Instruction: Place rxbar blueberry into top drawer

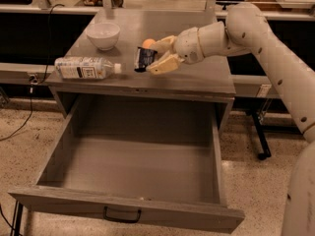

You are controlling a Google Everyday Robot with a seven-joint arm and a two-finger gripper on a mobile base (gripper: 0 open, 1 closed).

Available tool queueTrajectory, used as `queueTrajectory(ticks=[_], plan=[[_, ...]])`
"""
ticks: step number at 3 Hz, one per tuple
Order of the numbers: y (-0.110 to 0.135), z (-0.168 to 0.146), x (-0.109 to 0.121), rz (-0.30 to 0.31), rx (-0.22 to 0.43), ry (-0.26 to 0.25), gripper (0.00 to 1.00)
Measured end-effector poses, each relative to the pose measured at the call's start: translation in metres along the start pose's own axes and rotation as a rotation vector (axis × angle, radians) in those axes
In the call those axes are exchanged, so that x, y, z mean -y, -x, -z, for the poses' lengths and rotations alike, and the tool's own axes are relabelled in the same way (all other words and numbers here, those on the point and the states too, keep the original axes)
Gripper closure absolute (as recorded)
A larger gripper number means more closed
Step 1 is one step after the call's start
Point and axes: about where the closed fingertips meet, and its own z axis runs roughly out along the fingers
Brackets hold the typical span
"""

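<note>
At left on the cabinet top lie a water bottle (86,68) and a white bowl (103,35), both best avoided. Upper middle, the rxbar blueberry (144,58) stands on edge, pinched between the 2 fingers of the gripper (154,56), with an orange (147,43) just behind. The carry should, I judge, come forward and low over the open top drawer (123,208) before release. The white arm (278,65) reaches in from the right, wrist pointing left.

Speckled floor (248,183), grey cabinet (197,80)
</note>
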Motion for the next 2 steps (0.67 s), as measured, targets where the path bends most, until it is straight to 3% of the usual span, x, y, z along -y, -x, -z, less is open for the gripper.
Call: queueTrajectory(ticks=[1, 2], plan=[[0.0093, -0.0043, -0.029, 0.011, -0.042, 0.039, 1.0], [0.0092, -0.0044, -0.0291, 0.011, -0.042, 0.039, 1.0]])
